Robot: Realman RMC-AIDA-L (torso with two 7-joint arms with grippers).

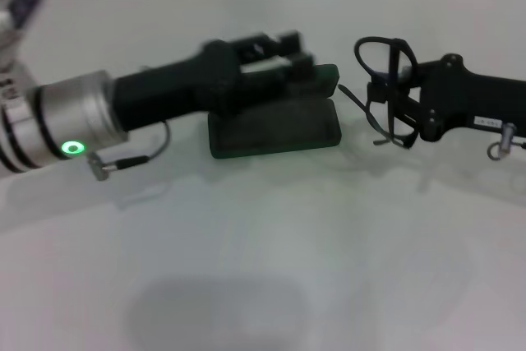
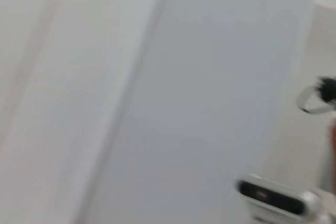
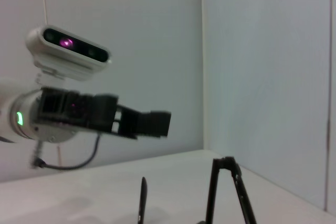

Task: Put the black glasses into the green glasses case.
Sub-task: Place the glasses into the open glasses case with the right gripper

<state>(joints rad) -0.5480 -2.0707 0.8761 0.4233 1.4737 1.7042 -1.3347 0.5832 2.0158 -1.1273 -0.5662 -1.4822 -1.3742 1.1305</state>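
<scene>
1. the step in hand, as i judge it, is the carry: the black glasses (image 1: pixel 386 88) are up off the white table (image 1: pixel 263 269), gripped by the right gripper (image 1: pixel 393 98) at about 3 o'clock of the head view, with their thin frame and temple arms sticking out ahead of the fingers. the jaws look closed onto the frame; how tightly, i cannot tell.
2. the green glasses case (image 1: pixel 275 125) lies open near the centre of the head view, its tray flat on the table and its lid raised at the 12 o'clock side. the glasses are just beside it, off its 3 o'clock end, apart from it and not yet over the tray.
3. the left gripper (image 1: pixel 283 51) reaches in from 9 o'clock and sits over the lid. its fingers look parted with a gap between them. whether they touch the lid i cannot tell.
4. next move, in my judgement: reach the left gripper toward 3 o'clock to the glasses, while they stay beside the case.
5. in the way: the loose temple arms could catch on the tray's rim.
6. little else is around. the right wrist view shows the left arm's wrist camera (image 3: pixel 68 51) and pale walls (image 3: pixel 262 77) behind.
</scene>
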